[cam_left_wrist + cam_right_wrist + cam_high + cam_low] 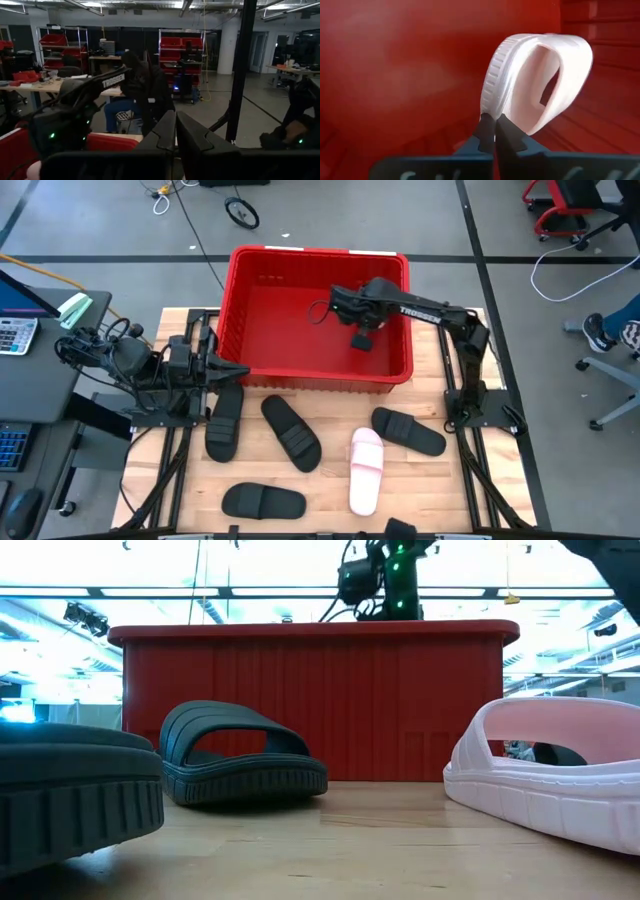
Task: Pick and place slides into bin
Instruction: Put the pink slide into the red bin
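My right gripper (494,131) is over the inside of the red bin (250,310), shut on a pale pink slide (535,80). In the high view the gripper (360,332) hides that slide. My left gripper (238,370) waits shut and empty at the bin's near left corner. On the table lie several black slides (291,432) (225,420) (408,430) (263,501) and a second pink slide (366,470), each sole down. The low view shows two black slides (240,755) and the pink one (545,775) in front of the bin (315,700). My right gripper pinches the pink slide by the ribbed edge of its sole (491,107) between its two fingertips. The slide is lifted clear, turned on edge, with its strap loop (570,65) open to the side over the bin's red floor.
The bin stands at the table's far middle, its near wall (320,385) facing the loose slides. A small dark object (400,528) sits at the table's near edge. A desk with a calculator (15,335) stands off the table's left side.
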Robot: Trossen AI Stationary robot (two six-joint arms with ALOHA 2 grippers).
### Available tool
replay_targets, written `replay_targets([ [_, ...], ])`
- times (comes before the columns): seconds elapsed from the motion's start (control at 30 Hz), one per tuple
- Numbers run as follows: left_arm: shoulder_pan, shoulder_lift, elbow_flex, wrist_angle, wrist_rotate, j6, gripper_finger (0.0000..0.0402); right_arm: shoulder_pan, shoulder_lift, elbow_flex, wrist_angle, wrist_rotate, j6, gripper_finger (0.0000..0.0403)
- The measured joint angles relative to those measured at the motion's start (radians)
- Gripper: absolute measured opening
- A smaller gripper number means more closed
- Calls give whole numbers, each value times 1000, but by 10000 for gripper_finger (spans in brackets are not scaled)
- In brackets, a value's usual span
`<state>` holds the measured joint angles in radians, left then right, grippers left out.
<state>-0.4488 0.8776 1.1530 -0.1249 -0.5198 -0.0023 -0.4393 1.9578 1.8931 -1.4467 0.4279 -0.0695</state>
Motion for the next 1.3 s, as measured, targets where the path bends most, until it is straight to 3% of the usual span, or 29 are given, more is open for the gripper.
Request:
replay_targets([
  [0.17,0,0,0,-1,0,-87,15,-5,37,0,-1,39,-23,0],
  [0.47,0,0,0,-7,0,-100,19,-5,86,0,-31,35,17,2],
  [0.8,0,0,0,-6,0,-100,14,-9,81,-2,-35,39,-35,59],
  [0.93,0,0,0,-7,0,-100,13,-3,66,-2,-22,38,-21,64],
  [1.0,0,0,0,-7,0,-100,16,-2,64,-2,-23,23,-24,61],
  [1.17,0,0,0,-10,0,-126,20,-9,67,-2,-21,-135,30,60],
  [1.3,0,0,0,-10,0,-132,14,-14,76,-2,-22,-147,76,79],
])
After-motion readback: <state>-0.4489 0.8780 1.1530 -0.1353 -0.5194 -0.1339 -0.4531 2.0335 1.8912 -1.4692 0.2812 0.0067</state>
